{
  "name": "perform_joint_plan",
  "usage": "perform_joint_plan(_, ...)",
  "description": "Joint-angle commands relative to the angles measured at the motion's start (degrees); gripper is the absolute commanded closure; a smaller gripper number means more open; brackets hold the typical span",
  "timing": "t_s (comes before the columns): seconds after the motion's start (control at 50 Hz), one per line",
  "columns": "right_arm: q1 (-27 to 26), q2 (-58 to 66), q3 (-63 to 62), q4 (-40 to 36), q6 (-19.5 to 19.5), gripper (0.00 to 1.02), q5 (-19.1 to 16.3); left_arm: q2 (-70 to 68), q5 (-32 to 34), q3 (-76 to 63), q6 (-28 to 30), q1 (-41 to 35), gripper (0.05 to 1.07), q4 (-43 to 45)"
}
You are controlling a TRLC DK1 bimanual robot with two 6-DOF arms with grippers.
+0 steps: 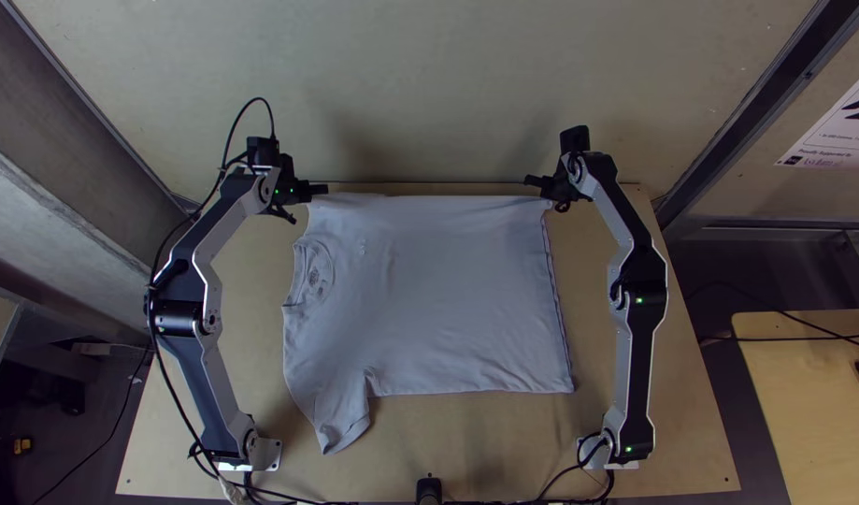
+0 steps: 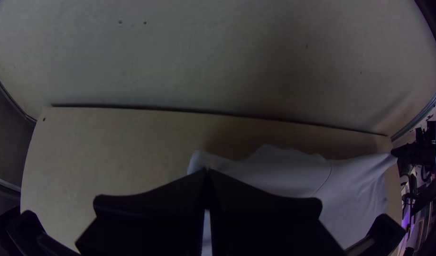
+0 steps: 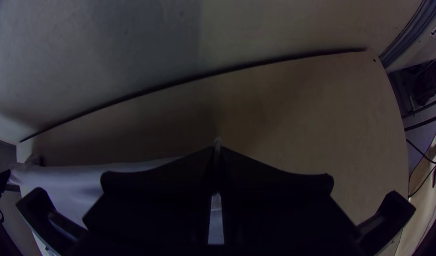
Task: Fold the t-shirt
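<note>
The light grey t-shirt [image 1: 438, 290] lies spread on the table, its neckline toward the left arm and one sleeve pointing to the near edge. At its far left corner is my left gripper [image 1: 317, 191], shut on the cloth; at the far right corner my right gripper [image 1: 539, 182] is shut on the hem's corner. In the left wrist view, the left gripper [image 2: 207, 173] pinches the shirt [image 2: 284, 170] by its edge. In the right wrist view, the right gripper [image 3: 218, 150] has a bit of cloth between its tips, and the shirt [image 3: 80, 182] stretches toward the other arm.
The wooden table [image 1: 504, 449] shows bare wood along its near edge and beside the shirt. A pale wall [image 1: 429, 93] rises right behind the table's far edge, close to both grippers. Black cables [image 1: 289, 498] run along the near edge.
</note>
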Motion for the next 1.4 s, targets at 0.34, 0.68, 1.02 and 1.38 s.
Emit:
perform_joint_plan(0.34, 0.12, -10.32, -14.97, -0.23, -1.01, 1.0, 0.86, -13.75, 0.14, -20.42, -0.03, 0.62, 1.05, 5.97)
perform_joint_plan(0.68, 1.52, -18.58, -30.53, 5.92, -0.92, 1.0, 1.03, -20.16, 0.14, -32.02, -0.03, 0.18, 1.05, 9.13)
perform_joint_plan(1.02, 2.67, -24.21, -41.6, 11.02, -0.57, 1.0, 1.56, -24.47, 0.14, -40.11, -0.11, 0.18, 1.05, 11.15)
perform_joint_plan(1.38, 3.72, -27.02, -47.49, 13.74, -0.57, 1.0, 2.79, -27.46, 0.14, -50.48, -0.55, -1.41, 1.05, 16.51)
